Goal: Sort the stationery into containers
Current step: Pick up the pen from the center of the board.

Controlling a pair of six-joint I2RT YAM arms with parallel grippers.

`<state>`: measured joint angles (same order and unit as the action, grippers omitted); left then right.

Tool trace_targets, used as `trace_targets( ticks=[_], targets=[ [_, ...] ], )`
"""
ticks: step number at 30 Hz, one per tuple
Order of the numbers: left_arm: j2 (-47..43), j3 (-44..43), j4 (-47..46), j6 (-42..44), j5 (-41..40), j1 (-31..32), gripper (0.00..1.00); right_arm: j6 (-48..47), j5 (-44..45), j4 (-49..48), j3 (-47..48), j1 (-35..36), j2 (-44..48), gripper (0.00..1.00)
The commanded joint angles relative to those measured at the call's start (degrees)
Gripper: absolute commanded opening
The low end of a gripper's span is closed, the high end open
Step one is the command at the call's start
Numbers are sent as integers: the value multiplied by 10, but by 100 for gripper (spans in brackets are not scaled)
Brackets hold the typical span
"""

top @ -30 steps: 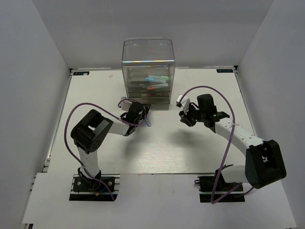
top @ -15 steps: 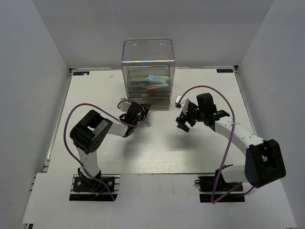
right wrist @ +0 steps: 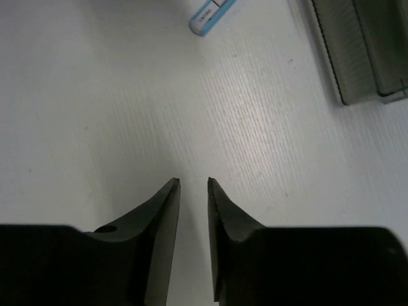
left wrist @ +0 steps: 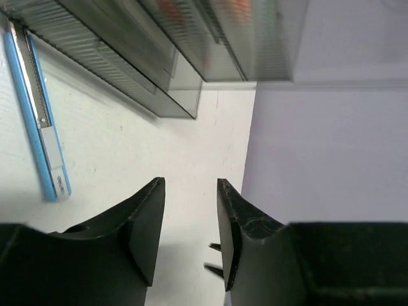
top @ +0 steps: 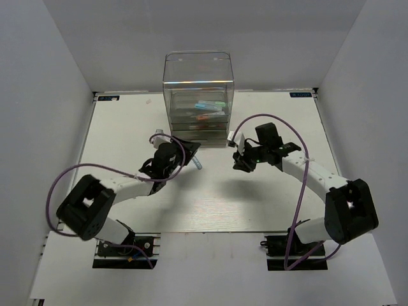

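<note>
The drawer unit (top: 197, 89) of clear smoky plastic stands at the back middle of the table. Light blue (top: 209, 105) and orange (top: 205, 117) markers show through its drawers. A thin light blue box cutter lies on the table in front of the unit's left corner; it also shows in the left wrist view (left wrist: 39, 121) and its tip in the right wrist view (right wrist: 210, 14). My left gripper (top: 189, 150) is open and empty, just left of that box cutter. My right gripper (top: 239, 160) is narrowly open and empty over bare table (right wrist: 193, 182).
The unit's bottom drawer front (left wrist: 127, 64) is close above the left gripper, and its corner (right wrist: 357, 57) shows at the right wrist view's upper right. The enclosure walls (top: 51, 76) ring the white table (top: 210, 197).
The left arm has swung its elbow down and to the left while its gripper stayed by the unit's base. The right gripper has moved slightly left, toward the box cutter.
</note>
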<state>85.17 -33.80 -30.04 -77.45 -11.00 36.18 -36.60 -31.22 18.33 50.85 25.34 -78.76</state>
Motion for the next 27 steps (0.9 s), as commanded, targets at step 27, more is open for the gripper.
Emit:
trace_targets(
  ticks=[27],
  targets=[
    [-652, 72, 759, -20, -75, -4, 73, 329, 336, -68, 297, 245, -336, 53]
  ],
)
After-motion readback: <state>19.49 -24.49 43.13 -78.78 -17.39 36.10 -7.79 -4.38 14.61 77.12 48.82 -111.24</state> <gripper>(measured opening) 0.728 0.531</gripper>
